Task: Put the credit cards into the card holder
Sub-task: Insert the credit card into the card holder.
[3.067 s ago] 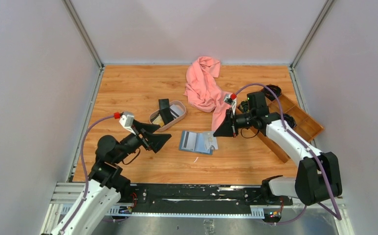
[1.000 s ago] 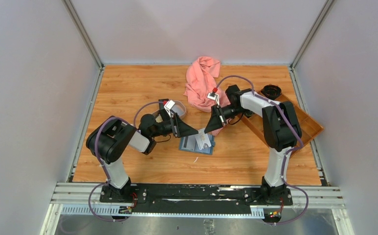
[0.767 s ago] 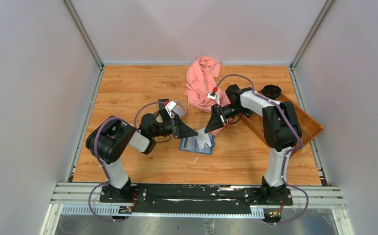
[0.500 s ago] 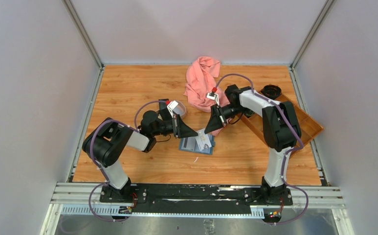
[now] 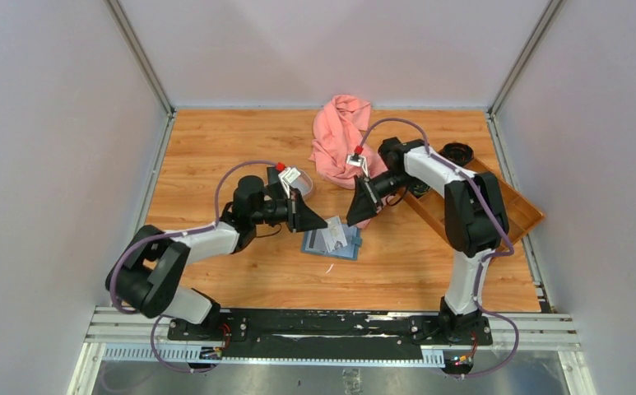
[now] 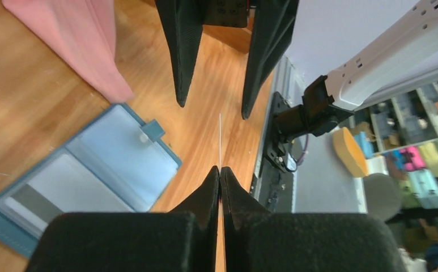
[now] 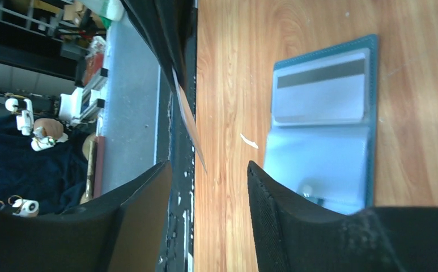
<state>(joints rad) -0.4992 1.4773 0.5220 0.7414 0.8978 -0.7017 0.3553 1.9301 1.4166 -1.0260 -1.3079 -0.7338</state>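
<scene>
Where the two arms converge at the centre of the overhead view, the left gripper (image 5: 321,224) and the right gripper (image 5: 351,217) point at each other just above the card holder (image 5: 331,240). The holder lies open and flat on the wooden table (image 5: 215,148).

Left-wrist view: the left gripper's two black fingers (image 6: 205,192) are pressed together at the bottom centre, clamping a credit card (image 6: 220,141). The card is seen edge-on, as a thin pale line rising from their tips. At the top of the frame the right gripper's fingers (image 6: 179,56) stand spread apart with nothing between them. The card's far end reaches about level with their tips and touches neither. The card holder occupies the lower left, its tab clasp (image 6: 152,131) on the flap nearer the centre.

Right-wrist view: the right gripper's own fingers sit apart along the bottom edge. The clamped card slants down from the upper left toward the gap between them. The card holder fills the right half of the frame, with a teal rim and pale blue pockets. A second card (image 7: 321,85), with a dark stripe, is lodged in its upper pocket.

Overhead view: a pink cloth (image 5: 341,144) lies at upper centre, its lower end near the right gripper. A brown compartment tray (image 5: 516,210) lies at the right edge. An oval beige tray (image 5: 302,183) is largely hidden behind the left wrist.
</scene>
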